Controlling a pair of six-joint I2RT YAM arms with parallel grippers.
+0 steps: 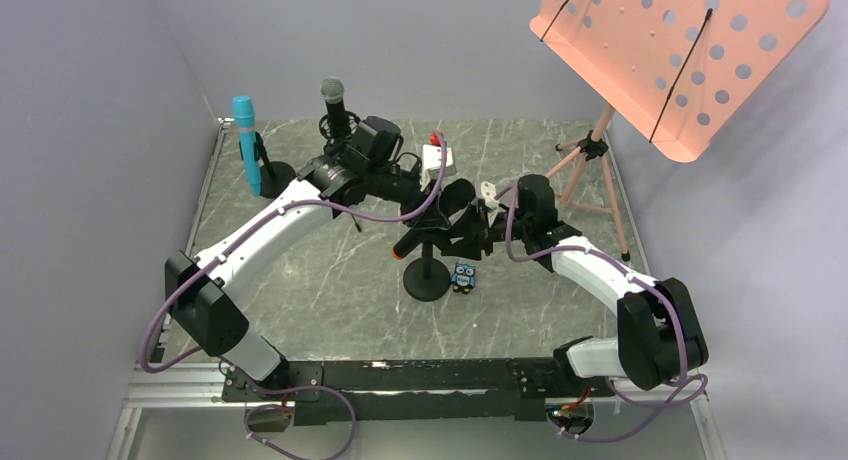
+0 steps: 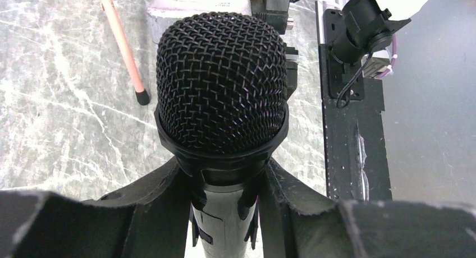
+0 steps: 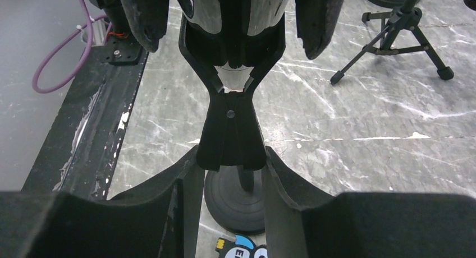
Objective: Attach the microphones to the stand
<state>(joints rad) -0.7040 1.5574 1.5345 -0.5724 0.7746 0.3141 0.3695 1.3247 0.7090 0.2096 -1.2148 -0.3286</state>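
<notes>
My left gripper (image 1: pixel 437 212) is shut on the all-black microphone (image 1: pixel 432 222), which lies tilted over the round-based stand (image 1: pixel 427 280). In the left wrist view my fingers (image 2: pixel 151 196) clamp its body just under the black mesh head (image 2: pixel 220 73). My right gripper (image 1: pixel 472 235) is shut on the stand's clip (image 3: pixel 233 129). The microphone body (image 3: pixel 233 17) sits in the clip's fork. The light blue microphone (image 1: pixel 245 145) and the silver-headed black microphone (image 1: pixel 333 95) stand upright in holders at the back left.
A small blue owl figure (image 1: pixel 463 276) lies beside the stand's base (image 3: pixel 233 199). A white box (image 1: pixel 437 160) is mounted on my left gripper. A pink music stand (image 1: pixel 680 50) on a tripod rises at the back right. A black tripod (image 3: pixel 404 28) stands beyond.
</notes>
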